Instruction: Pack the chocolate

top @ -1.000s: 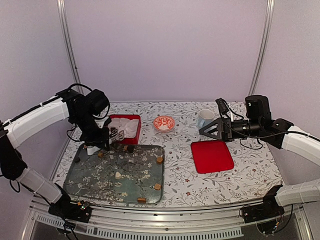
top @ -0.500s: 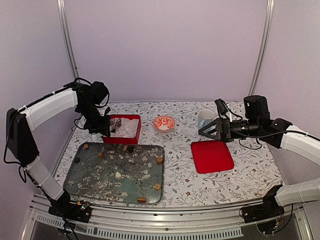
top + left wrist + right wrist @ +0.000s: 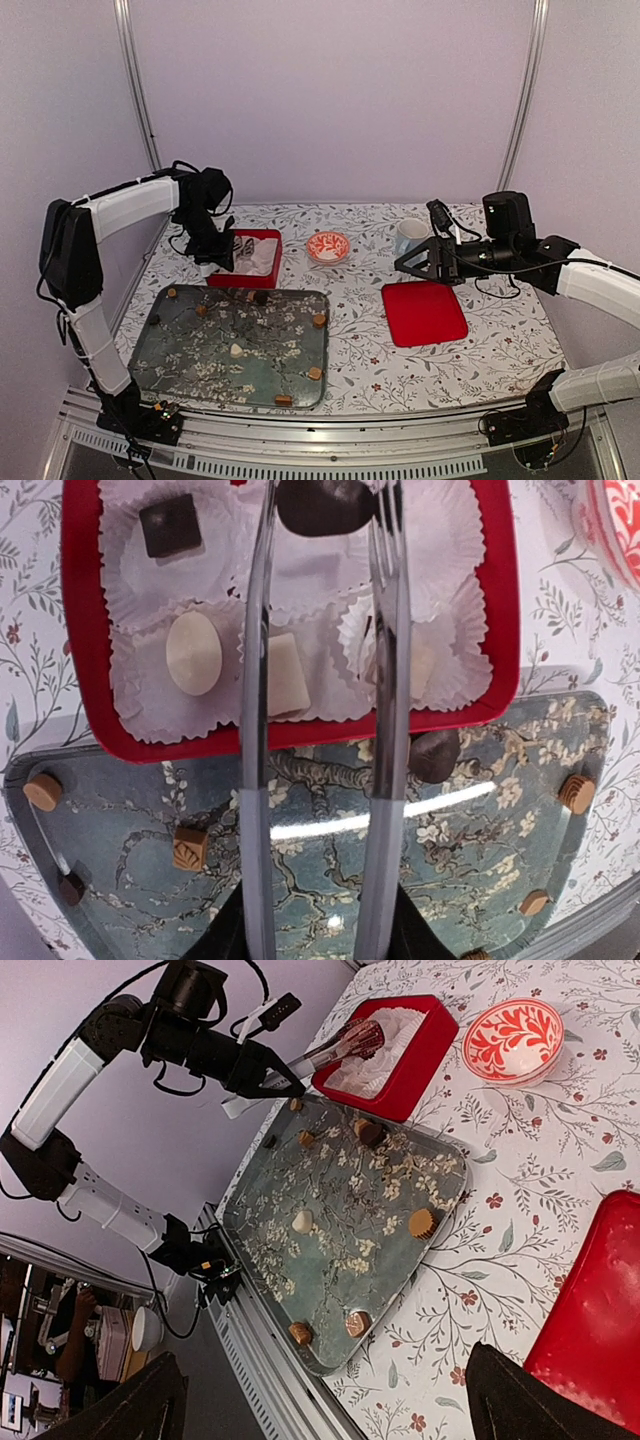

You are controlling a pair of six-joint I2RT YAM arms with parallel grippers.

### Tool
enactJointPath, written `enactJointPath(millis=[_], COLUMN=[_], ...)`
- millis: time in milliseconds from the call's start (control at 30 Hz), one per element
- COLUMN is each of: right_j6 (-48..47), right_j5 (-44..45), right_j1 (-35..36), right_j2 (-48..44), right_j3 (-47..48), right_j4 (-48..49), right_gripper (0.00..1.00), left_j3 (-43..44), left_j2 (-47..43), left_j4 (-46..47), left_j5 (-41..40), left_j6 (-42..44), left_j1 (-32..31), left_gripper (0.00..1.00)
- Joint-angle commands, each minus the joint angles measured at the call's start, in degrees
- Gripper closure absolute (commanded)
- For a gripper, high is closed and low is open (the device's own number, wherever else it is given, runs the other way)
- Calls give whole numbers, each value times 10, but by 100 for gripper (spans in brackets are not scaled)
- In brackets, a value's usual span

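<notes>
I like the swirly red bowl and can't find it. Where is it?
In the top view, the red-and-white bowl sits toward the back, between the red box on its left and the mug on its right.

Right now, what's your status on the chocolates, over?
Left gripper shut on a dark chocolate above the red box. Right gripper open, hovering by the mug. Several pieces on the tray. Nothing blocking the box.

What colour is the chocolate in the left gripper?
Dark brown; the chocolate shows best in left wrist view.
</notes>
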Motion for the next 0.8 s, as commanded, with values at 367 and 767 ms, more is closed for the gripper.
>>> enactJointPath(millis=[367, 767], right_j6=[4, 3], right_j5=[18, 17], right_j1=[-3, -3], right_j2=[-4, 0], right_j3=[8, 7], right_j4=[-8, -6], right_gripper=[1, 1], left_j3=[-12, -9], left_j2=[10, 9], left_j4=[17, 17], left_j5=[12, 27], left_j6=[11, 6], left_j1=[10, 11], left_gripper=[69, 61])
